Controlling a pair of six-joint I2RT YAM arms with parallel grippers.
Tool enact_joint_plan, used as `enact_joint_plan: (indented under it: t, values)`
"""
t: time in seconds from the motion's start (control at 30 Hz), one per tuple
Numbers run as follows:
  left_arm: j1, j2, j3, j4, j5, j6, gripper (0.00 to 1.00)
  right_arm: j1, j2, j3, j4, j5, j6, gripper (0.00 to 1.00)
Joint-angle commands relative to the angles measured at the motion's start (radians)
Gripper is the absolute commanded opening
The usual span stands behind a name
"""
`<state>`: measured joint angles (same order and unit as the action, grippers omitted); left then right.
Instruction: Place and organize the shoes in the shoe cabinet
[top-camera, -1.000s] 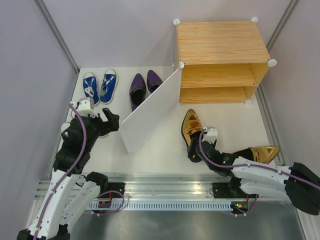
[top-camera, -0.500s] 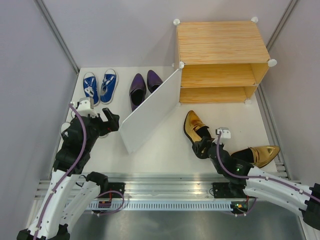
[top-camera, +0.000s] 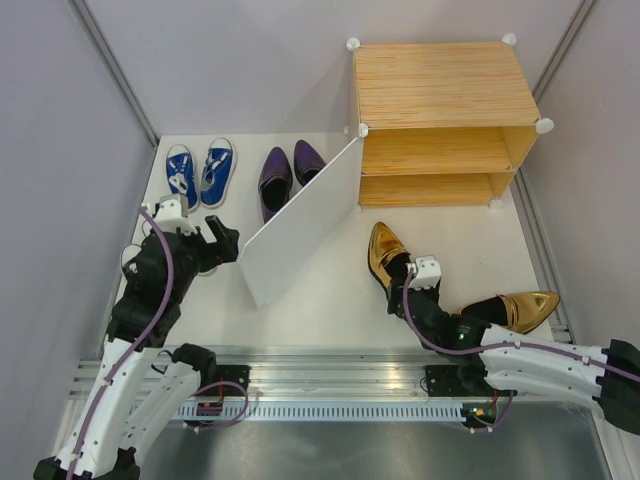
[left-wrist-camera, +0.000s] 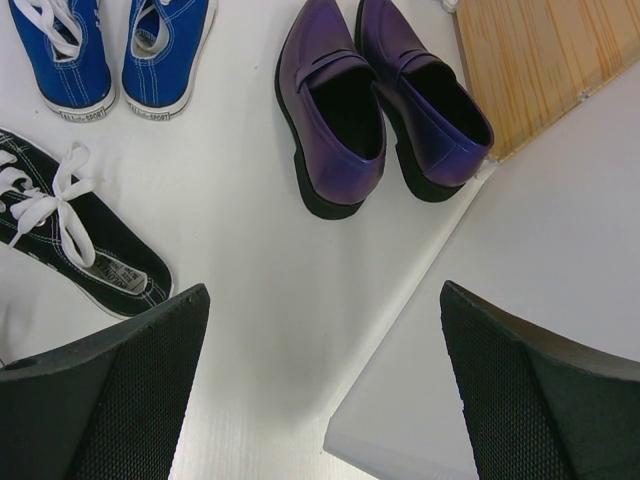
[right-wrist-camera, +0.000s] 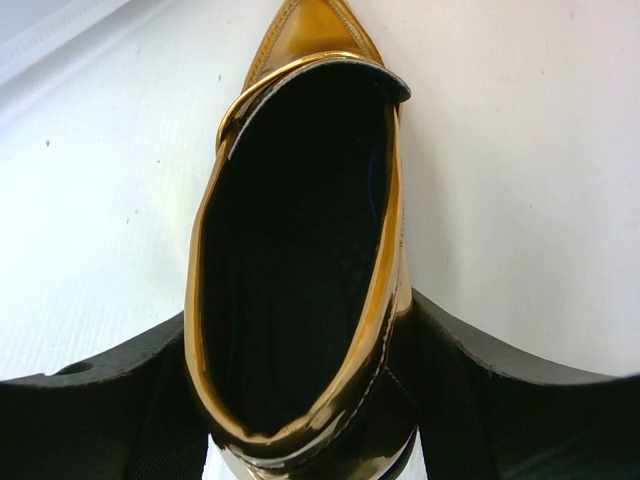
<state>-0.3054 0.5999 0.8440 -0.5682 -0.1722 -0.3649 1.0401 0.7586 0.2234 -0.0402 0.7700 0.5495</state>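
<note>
My right gripper (top-camera: 400, 290) (right-wrist-camera: 300, 400) is shut on the heel of a shiny gold shoe (top-camera: 383, 252) (right-wrist-camera: 305, 30), one finger (right-wrist-camera: 110, 390) against each side; the shoe's toe points toward the shoe cabinet (top-camera: 440, 85). The other gold shoe (top-camera: 527, 306) lies to the right by the arm. The cabinet's white door panel (top-camera: 300, 225) (left-wrist-camera: 540, 200) stands swung open. Blue sneakers (top-camera: 200, 172) (left-wrist-camera: 110, 50) and purple dress shoes (top-camera: 285, 172) (left-wrist-camera: 370, 110) sit left of the door. My left gripper (top-camera: 222, 245) (left-wrist-camera: 325, 400) hovers open near the door's edge, holding nothing. A black sneaker (left-wrist-camera: 80, 250) lies left of it.
The open door panel slants across the table between the two arms. Both cabinet shelves (top-camera: 435, 150) face the front. Grey walls close in on left and right, and a metal rail (top-camera: 330, 385) runs along the near edge.
The right gripper has closed in on the gold shoe's heel and shifted slightly; the shoe has turned a little. The left arm has not moved.
</note>
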Motion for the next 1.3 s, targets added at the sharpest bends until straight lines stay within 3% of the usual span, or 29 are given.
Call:
enact_joint_plan:
  t: [0.0,0.43,0.67,0.9,1.1,1.27]
  values:
    - [-0.003,0.012,0.000,0.036,0.023,-0.008,0.98,0.076,0.066,0.094,0.065,0.167,-0.081,0.01]
    - [-0.003,0.015,-0.002,0.037,0.037,-0.008,0.98,0.245,0.534,0.272,0.043,0.443,-0.083,0.01]
    - [-0.003,0.012,-0.002,0.039,0.045,-0.006,0.98,0.242,0.630,0.309,0.042,0.551,-0.036,0.01]
    - [-0.004,0.011,-0.002,0.037,0.046,-0.005,0.98,0.180,0.667,0.320,0.042,0.554,0.050,0.01]
    - [-0.005,0.009,-0.002,0.037,0.050,-0.006,0.98,0.141,0.771,0.344,0.083,0.591,0.023,0.01]
    - [-0.004,0.006,-0.003,0.039,0.053,-0.003,0.98,0.094,0.791,0.297,0.219,0.514,0.006,0.01]
